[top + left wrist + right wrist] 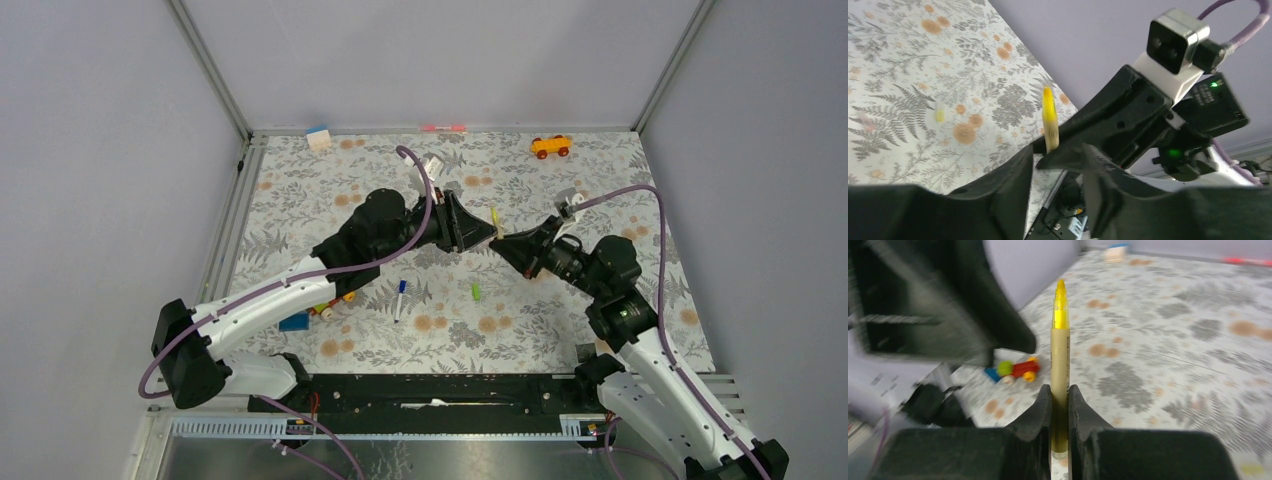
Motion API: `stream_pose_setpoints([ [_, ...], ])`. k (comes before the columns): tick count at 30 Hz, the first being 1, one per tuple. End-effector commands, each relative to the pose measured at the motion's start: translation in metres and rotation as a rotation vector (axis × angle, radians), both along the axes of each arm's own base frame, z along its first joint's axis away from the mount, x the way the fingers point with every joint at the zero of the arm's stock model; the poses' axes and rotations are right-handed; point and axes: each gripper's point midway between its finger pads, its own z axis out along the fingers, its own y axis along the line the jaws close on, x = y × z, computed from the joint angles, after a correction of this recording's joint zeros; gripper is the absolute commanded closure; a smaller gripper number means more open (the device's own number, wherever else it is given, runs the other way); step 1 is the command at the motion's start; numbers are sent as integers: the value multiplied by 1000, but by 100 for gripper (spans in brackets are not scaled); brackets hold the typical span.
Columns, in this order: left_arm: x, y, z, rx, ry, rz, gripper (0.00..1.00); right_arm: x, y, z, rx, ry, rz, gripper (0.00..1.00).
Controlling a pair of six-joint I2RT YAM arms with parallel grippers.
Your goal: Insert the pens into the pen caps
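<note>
1. Progress: I judge the task barely begun. No pen has been visibly seated in a loose cap, and one pen is lifted and ready.
2. Right gripper [1060, 401]: one. Its jaws are clamped on the lower barrel of the pale yellow pen [1060, 342], held above the middle of the worktop with the bare yellow tip pointing away from the fingers.
3. Left gripper [1055, 167]: one. Its jaws are apart, with no cap that I can see between them. It sits nose to nose with the right gripper, just beside the yellow pen.
4. Pens: three counted.
   - The yellow one is in hand.
   - The pink-red pen [443, 128] lies along the far edge near its middle.
   - The white pen [400, 299] lies left of centre, toward the near edge. I cannot tell whether its dark blue end is a fitted cap.
5. Oddments:
   - One orange toy car [551, 147] sits near the far right corner.
   - One white-and-blue block [319, 138] sits at the far left corner.
   - One cluster of toy bricks [335, 300] lies toward the left edge.
6. Caps: at least two loose caps, the lime green cap [476, 291], lying toward the near edge at mid-width, and a small pale yellow one on the worktop under the grippers. I find no separate dark blue cap.
7. Remaining, as I judge it: fetch the green cap, mate it to a pen, then see to the other pens.
</note>
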Motion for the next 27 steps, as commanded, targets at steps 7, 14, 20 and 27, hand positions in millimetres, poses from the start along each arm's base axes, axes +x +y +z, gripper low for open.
stream_pose_setpoints([
  [7,39,-7,-57,255,-111,78,42,49,-108,13,-113,95,-699,100],
  [14,63,-38,-102,444,-142,-6,42,40,-127,25,-115,99,-777,100],
  [20,91,-69,-144,572,-142,-50,42,31,-139,37,-129,87,-819,100],
  [27,120,-99,-182,675,-145,-59,43,25,-148,43,-143,93,-850,100],
])
